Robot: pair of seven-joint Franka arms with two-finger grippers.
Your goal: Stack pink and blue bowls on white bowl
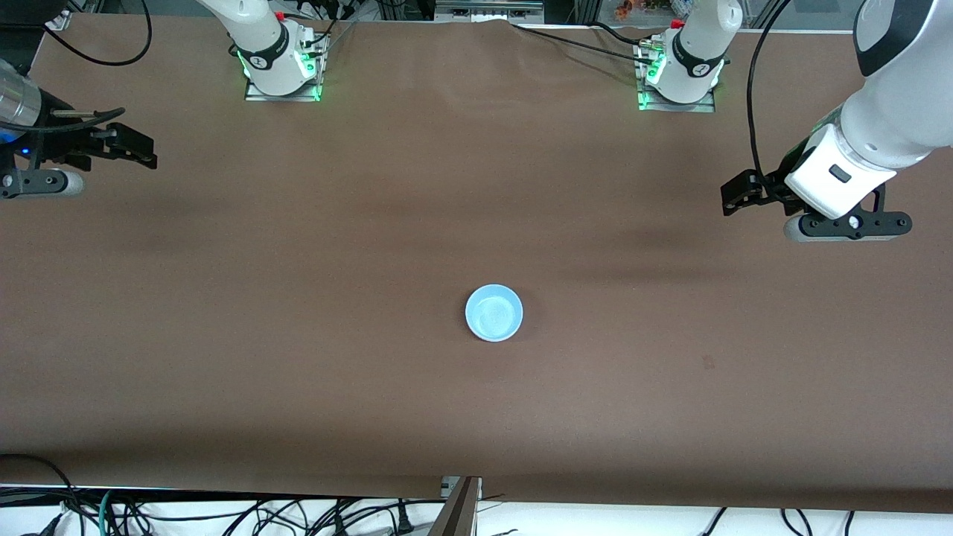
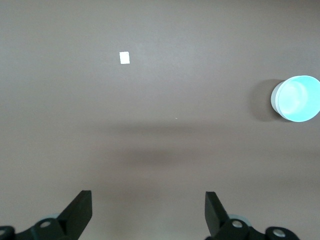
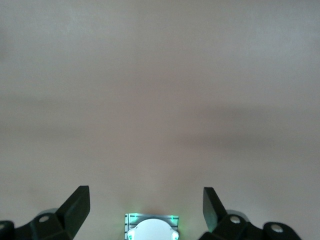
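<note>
bowls: 1 (blue bowl [image 1: 493,313]) | arms: 2 | bases: 2

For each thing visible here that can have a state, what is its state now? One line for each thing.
Light blue round plastic bowl: upright on the brown table, empty inside, top of a stack; a white wall shows below it in the left wrist view.
Left hand: open, empty, over the table's left-arm end, waiting.
Right hand: open, empty, over the table's right-arm end.
</note>
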